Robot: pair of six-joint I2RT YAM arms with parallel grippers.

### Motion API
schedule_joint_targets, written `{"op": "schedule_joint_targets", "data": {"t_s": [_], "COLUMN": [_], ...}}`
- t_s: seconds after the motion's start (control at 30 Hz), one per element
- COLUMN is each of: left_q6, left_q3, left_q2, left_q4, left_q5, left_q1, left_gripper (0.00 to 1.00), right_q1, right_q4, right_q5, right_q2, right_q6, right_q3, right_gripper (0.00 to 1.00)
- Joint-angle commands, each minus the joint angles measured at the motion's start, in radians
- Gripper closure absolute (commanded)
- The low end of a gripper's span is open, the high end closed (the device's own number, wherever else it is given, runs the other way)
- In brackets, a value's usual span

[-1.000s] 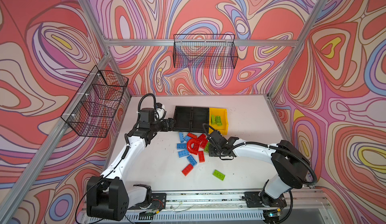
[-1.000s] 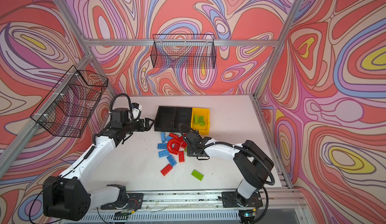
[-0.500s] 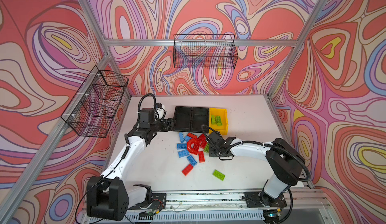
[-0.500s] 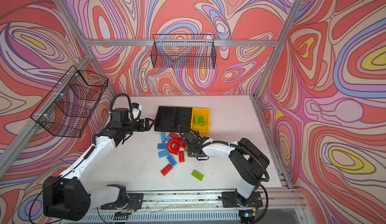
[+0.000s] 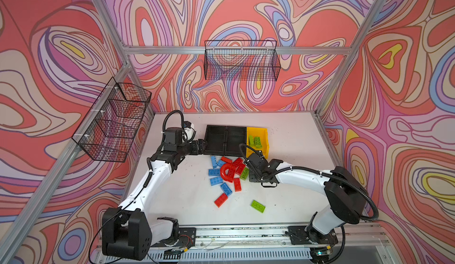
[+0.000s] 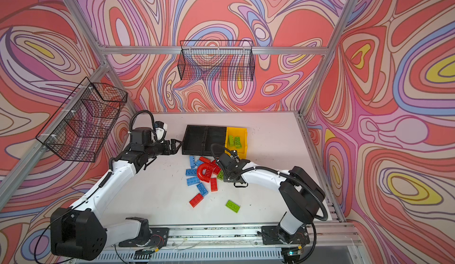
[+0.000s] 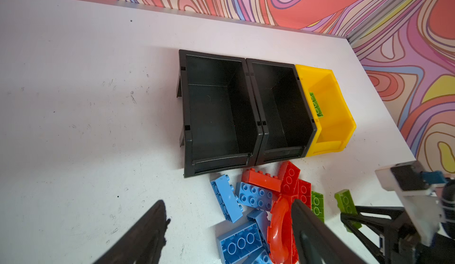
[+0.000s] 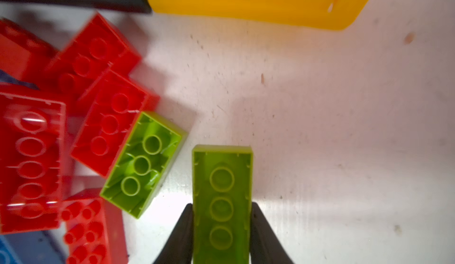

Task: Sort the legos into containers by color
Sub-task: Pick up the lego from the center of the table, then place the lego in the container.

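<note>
Though scuffed, white table [image 5: 293, 196], swirled walls [image 5: 61, 53].

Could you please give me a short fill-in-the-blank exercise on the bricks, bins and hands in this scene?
1. The right hand grips a ____ brick.
2. The only bin with bricks inside is ____.
3. Both black bins are ____.
4. The arch is ____.
Missing words: green; yellow; empty; red.
</note>
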Motion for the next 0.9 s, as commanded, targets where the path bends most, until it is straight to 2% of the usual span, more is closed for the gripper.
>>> {"op": "schedule_joint_targets", "data": {"t_s": [0.0,0.17,0.33,0.47,0.6,0.73,0.87], "left_q6": [0.007,0.015,0.003,-0.008,-0.007,-0.004,-0.004], "left_q3": [0.022,0.022,0.014,0.019,0.015,0.014,0.018], "left_q2": [0.000,-0.017,-0.023,-0.013,-0.018,-0.020,-0.014], "left_q4": [-0.005,-0.006,-0.002,0.000,0.004,0.001,0.000], "left_q5": [0.011,-0.010,0.008,0.029,0.024,0.017,0.021], "left_q1": [0.003,0.003,0.004,0.003,0.003,0.003,0.003], "left_gripper": [0.18,0.18,0.18,0.19,0.19,0.19,0.19], "right_q1": [-0.045,-0.171,-0.294,-0.326,-0.340,-0.347,-0.347], "right_q4": [-0.036,-0.016,0.033,-0.003,-0.009,0.029,0.052], "right_q5": [0.072,0.064,-0.007,-0.019,-0.056,-0.087,-0.104], "right_q2": [-0.031,0.030,0.150,0.294,0.386,0.408,0.399], "right_q6": [-0.062,-0.176,-0.307,-0.406,-0.439,-0.435,-0.428], "right_q3": [0.085,0.192,0.328,0.474,0.559,0.562,0.554], "right_gripper": [0.70,0.70,0.70,0.68,0.68,0.64,0.55]}}
